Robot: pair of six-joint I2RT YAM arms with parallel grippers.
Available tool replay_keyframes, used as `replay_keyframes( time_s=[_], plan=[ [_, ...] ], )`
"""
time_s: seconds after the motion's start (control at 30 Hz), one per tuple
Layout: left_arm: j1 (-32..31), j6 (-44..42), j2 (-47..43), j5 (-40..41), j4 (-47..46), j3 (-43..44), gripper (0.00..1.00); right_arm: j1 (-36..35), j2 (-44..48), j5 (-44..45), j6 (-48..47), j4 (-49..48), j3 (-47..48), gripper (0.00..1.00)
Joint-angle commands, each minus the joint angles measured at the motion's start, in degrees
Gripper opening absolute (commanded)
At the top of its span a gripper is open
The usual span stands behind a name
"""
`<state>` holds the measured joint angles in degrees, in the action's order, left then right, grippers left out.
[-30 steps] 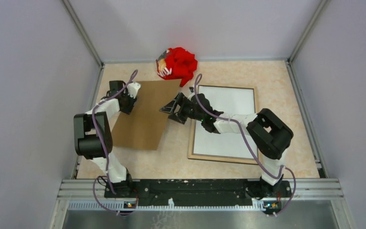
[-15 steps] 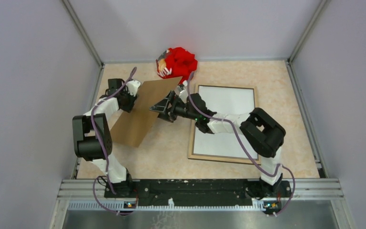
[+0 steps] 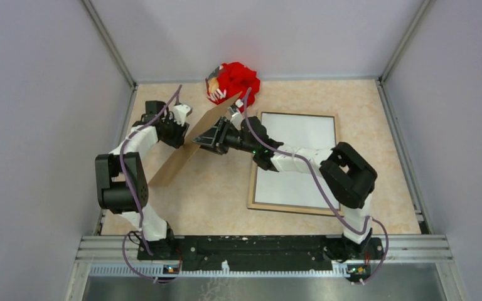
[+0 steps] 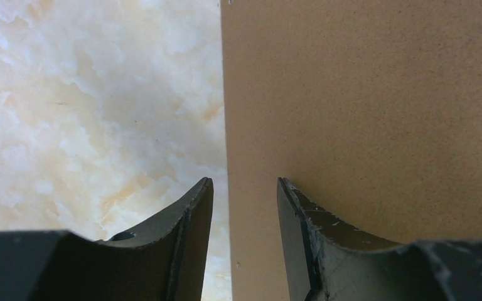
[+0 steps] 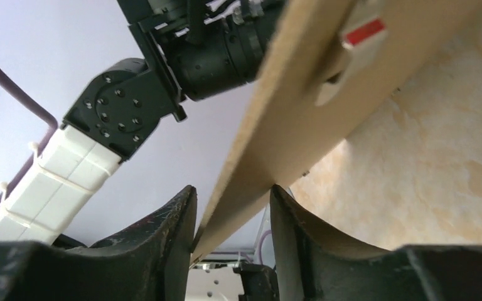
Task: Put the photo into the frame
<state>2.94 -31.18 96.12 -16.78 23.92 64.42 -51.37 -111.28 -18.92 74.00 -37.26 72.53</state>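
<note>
The photo (image 3: 176,164) is now stood steeper for flipping, propped by the spread left end effector (image 4: 245,183), perhaps pinched by the right end effector (image 5: 232,189).

Beige marbled table (image 3: 226,194): frame (image 3: 282,191) flat right, red bundle (image 3: 235,81) far edge.

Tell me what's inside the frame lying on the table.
Inside the frame only a plain white panel shows; no photo lies there. The photo stands tilted to its left. The right arm crosses the panel's middle, hiding what is beneath it.
</note>
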Motion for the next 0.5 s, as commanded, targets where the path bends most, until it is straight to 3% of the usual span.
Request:
replay_keyframes(
  time_s=[0.0,0.13,0.27,0.37,0.47],
  plan=[
    [-2.1,2.6,0.1,-7.4,12.0,-3.0,0.50,-0.5,6.5,6.5,-3.2,5.4,-2.9,0.41],
    [-2.1,2.8,0.6,-7.2,11.8,-3.1,0.50,-0.5,9.5,8.1,-5.0,11.7,-4.1,0.36],
    [-2.1,3.2,-0.2,-6.6,12.3,-1.7,0.53,-0.5,11.9,8.9,-7.9,19.2,-3.6,0.18],
    [-2.0,4.3,-1.3,-6.3,14.5,1.9,0.64,-0.3,13.0,9.2,-12.3,26.2,-1.8,0.00],
    [-2.1,5.7,-3.0,-6.9,17.9,7.0,0.92,-0.1,14.1,9.4,-18.8,33.9,2.0,0.00]
  ],
)
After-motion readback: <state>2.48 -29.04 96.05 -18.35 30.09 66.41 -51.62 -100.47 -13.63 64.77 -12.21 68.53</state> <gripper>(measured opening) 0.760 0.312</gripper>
